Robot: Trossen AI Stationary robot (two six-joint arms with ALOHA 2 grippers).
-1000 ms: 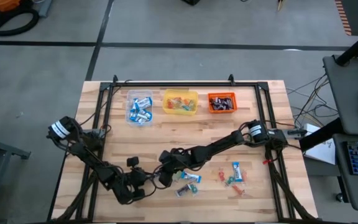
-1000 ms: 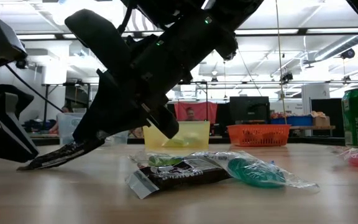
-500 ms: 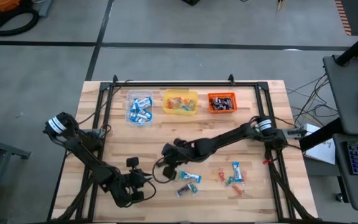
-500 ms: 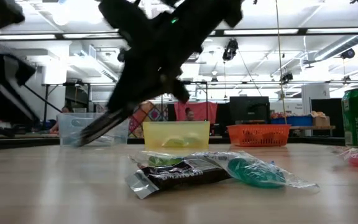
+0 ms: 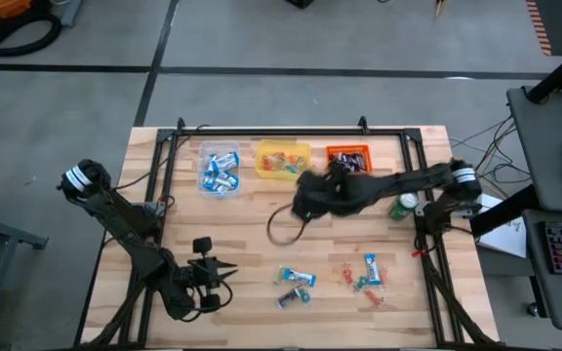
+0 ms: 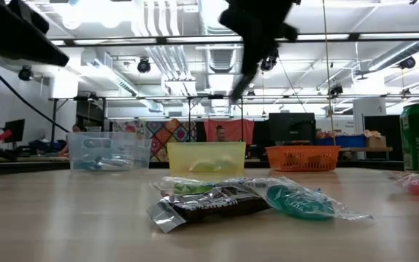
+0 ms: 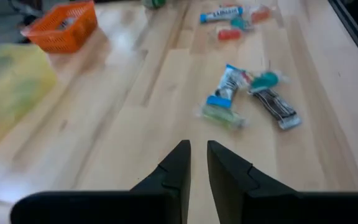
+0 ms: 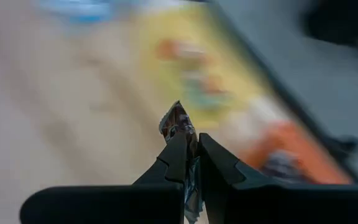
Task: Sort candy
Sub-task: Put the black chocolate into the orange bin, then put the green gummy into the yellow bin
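Apparently brown candy (image 8: 180, 124) in right gripper (image 8: 191, 144)

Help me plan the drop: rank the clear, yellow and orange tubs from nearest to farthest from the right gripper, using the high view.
From the right gripper:
1. Yellow tub, along the far edge, middle of the row.
2. Orange tub, at the row's right end.
3. Clear tub, at the row's left end.
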